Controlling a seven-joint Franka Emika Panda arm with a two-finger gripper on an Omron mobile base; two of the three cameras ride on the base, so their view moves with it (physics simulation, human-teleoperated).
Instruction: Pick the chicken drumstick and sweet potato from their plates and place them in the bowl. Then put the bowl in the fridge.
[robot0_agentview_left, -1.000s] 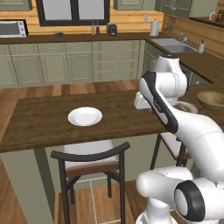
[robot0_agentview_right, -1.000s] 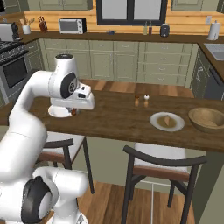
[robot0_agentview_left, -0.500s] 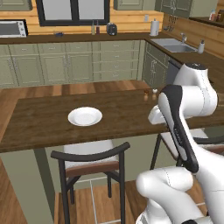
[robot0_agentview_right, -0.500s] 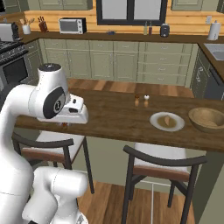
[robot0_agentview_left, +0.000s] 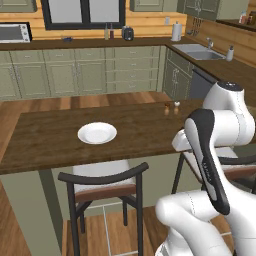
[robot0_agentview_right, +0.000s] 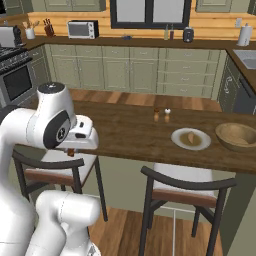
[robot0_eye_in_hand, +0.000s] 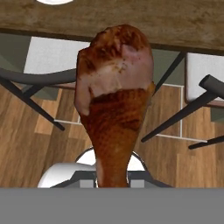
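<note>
The chicken drumstick (robot0_eye_in_hand: 114, 100) filled the hand view's centre, clamped thin-end down in the gripper (robot0_agentview_right: 71, 151), so the carry to the bowl (robot0_agentview_right: 237, 136) at right-centre looked underway. Next it needed swinging across past the sweet potato (robot0_agentview_right: 191, 137) on its plate (robot0_agentview_right: 180, 142); shakers (robot0_agentview_right: 161, 115) and chairs (robot0_agentview_right: 186, 186) stood nearby.

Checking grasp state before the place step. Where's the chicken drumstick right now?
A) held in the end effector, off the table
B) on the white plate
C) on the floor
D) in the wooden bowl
A: in the hand view the drumstick rises from the end effector with chairs and floor behind it; the plate is bare, and the bowl looks empty.
</note>
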